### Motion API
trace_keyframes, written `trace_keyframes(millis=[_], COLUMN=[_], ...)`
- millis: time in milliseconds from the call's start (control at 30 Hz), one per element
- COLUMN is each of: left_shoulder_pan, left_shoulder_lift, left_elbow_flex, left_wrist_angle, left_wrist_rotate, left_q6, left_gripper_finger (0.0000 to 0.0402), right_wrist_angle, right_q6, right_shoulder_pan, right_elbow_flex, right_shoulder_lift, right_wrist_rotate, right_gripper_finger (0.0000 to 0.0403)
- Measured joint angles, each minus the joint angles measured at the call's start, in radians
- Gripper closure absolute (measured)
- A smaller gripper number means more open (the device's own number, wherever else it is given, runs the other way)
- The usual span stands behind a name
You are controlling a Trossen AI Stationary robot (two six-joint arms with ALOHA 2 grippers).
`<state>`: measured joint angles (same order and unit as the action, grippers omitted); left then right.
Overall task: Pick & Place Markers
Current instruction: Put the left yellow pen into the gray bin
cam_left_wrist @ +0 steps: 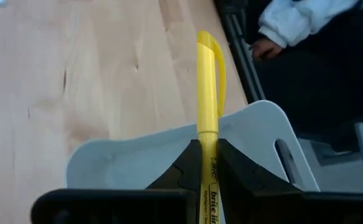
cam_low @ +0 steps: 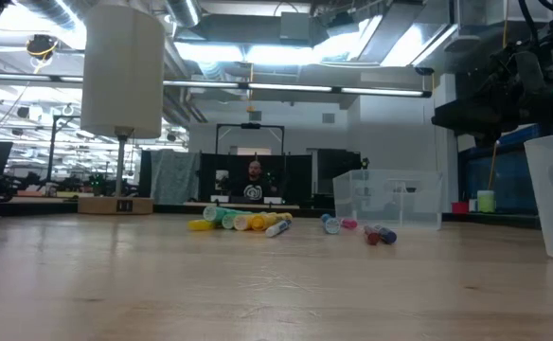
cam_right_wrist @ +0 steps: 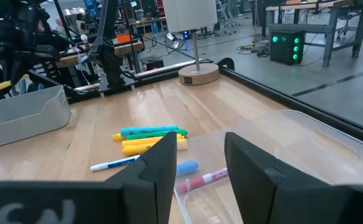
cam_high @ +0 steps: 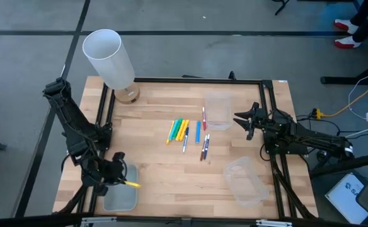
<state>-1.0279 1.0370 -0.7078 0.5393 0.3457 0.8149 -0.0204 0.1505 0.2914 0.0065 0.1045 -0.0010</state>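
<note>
Markers (cam_high: 185,131): thin smooth plastic sticks, loose cluster mid-table on pale wood grain, just left of upright clear tray (cam_high: 217,111) | left gripper (cam_high: 122,177): clenched on yellow highlighter (cam_left_wrist: 207,112), tilted over grey rounded tray (cam_left_wrist: 132,162) | right gripper (cam_high: 246,122): fingers parted, nothing held, beside clear tray, pointing toward markers

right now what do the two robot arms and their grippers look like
Both arms are dark, nearly black, jointed segments mounted at the table's side edges. The left gripper has two dark wedge-shaped fingers on a flat black crossbar. The right gripper has broad, flat, matte dark fingers, with pale lettering on the body below them. Black cables trail behind the right arm.
</note>
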Motion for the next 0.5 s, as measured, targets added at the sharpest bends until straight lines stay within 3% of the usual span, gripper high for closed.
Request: trace_keyframes(millis=[500], left_shoulder_pan=[0.000], left_shoulder_lift=[0.000], left_elbow_flex=[0.000], left_wrist_angle=[0.016], left_wrist_rotate=[-0.049], left_q6=[0.542], left_gripper_finger=[0.0377], right_wrist_angle=[0.000], right_q6=[0.000], right_shoulder_pan=[0.000], right_elbow_flex=[0.000], right_shoulder_lift=[0.000], right_wrist_rotate=[0.000], right_gripper_finger=[0.0267])
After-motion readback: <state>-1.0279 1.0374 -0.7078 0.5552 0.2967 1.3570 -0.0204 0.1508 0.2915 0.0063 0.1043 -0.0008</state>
